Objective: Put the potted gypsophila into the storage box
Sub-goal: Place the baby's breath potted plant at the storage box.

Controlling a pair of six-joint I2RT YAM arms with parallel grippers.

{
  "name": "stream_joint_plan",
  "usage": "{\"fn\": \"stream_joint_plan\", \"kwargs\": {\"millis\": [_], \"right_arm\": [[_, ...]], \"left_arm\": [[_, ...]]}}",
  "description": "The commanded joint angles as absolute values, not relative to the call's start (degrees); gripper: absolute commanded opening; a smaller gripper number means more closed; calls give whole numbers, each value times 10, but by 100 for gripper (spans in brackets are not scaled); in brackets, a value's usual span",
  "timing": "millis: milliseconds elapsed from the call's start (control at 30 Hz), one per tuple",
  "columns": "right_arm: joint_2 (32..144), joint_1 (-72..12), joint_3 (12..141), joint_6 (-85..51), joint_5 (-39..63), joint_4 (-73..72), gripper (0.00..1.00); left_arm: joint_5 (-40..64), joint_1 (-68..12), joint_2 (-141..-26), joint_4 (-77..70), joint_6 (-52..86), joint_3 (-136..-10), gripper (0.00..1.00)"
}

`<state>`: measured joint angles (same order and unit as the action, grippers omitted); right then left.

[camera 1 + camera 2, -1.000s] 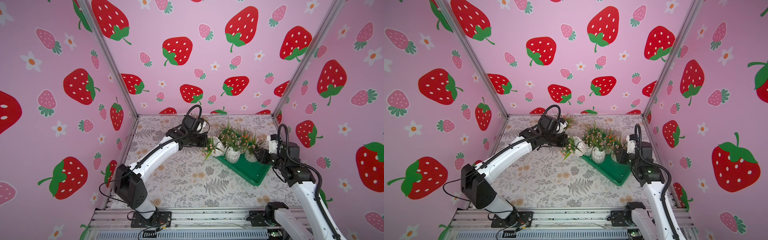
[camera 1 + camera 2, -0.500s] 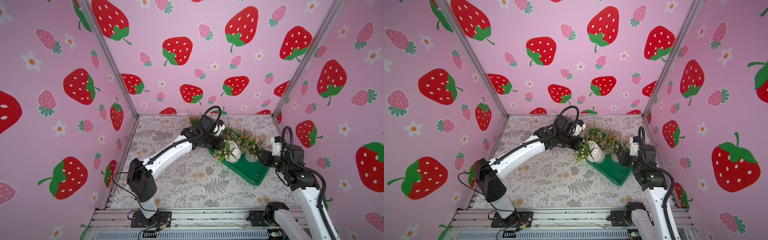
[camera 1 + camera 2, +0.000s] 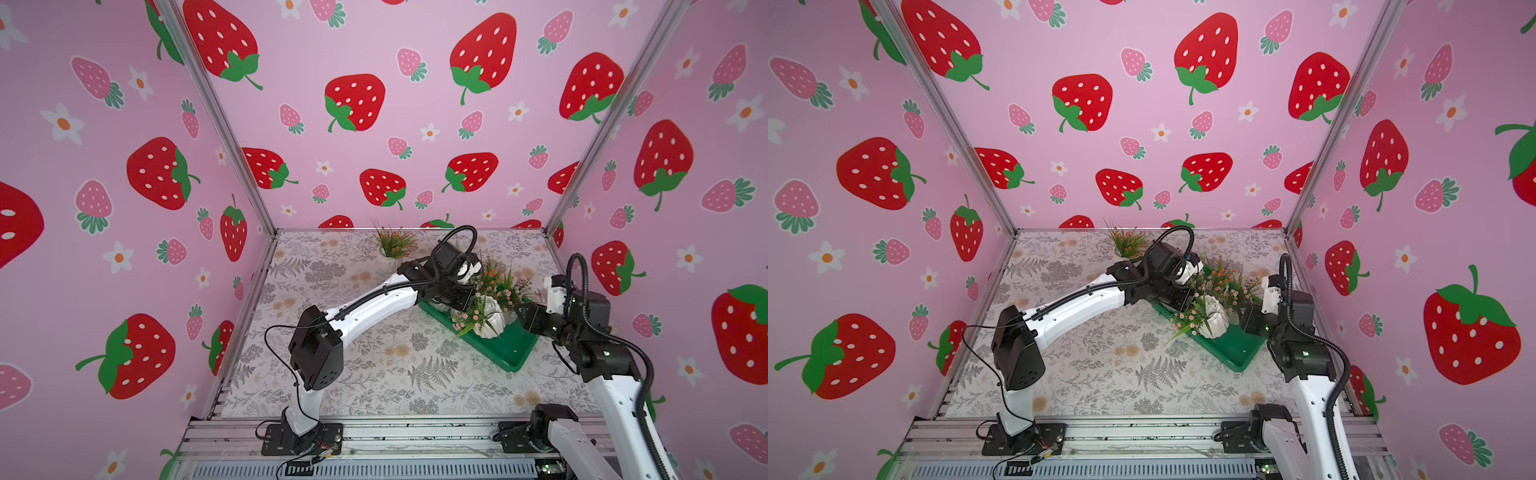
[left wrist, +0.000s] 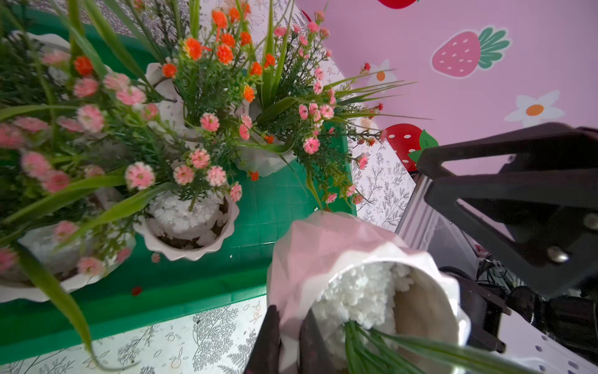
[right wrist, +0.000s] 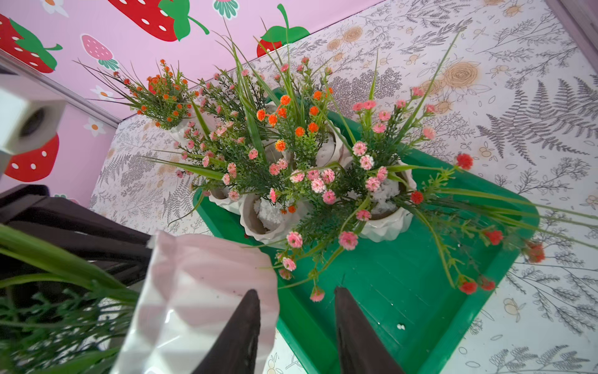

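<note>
one thin rim is all the left gripper (image 4: pixel 291 343) clamps on the gypsophila pot (image 4: pixel 339 259), faceted glossy white with foam crumbs inside, tilted above the middle of the green plastic storage box (image 3: pixel 511 353). level it, then lower it onto the bare gridded floor, clear of the neighbouring pots' (image 4: pixel 184 233) wiry stems; the right gripper (image 5: pixel 296 291) hovers parted, empty.

the storage box (image 3: pixel 513 352) is coloured green, the potted gypsophila (image 3: pixel 492 323) pink-flowered and white-potted; the desk (image 3: pixel 374 365) is printed with grey ferns.
</note>
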<state>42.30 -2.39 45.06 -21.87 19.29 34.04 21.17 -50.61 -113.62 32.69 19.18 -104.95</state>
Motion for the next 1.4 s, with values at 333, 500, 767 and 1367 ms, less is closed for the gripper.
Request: {"fn": "stream_joint_plan", "kwargs": {"millis": [333,500,767,1367], "right_arm": [[423,-3,473,-225,206,344,41],[428,-2,473,-226,212,339,40],[430,-3,470,-228,215,336,40],[442,-2,469,-220,217,330,40]], "left_arm": [[186,-519,-1185,277,175,-1099,0],[176,-520,-1197,256,175,-1099,0],[170,-520,-1231,252,172,-1132,0],[142,-524,-1290,294,156,-1180,0]]}}
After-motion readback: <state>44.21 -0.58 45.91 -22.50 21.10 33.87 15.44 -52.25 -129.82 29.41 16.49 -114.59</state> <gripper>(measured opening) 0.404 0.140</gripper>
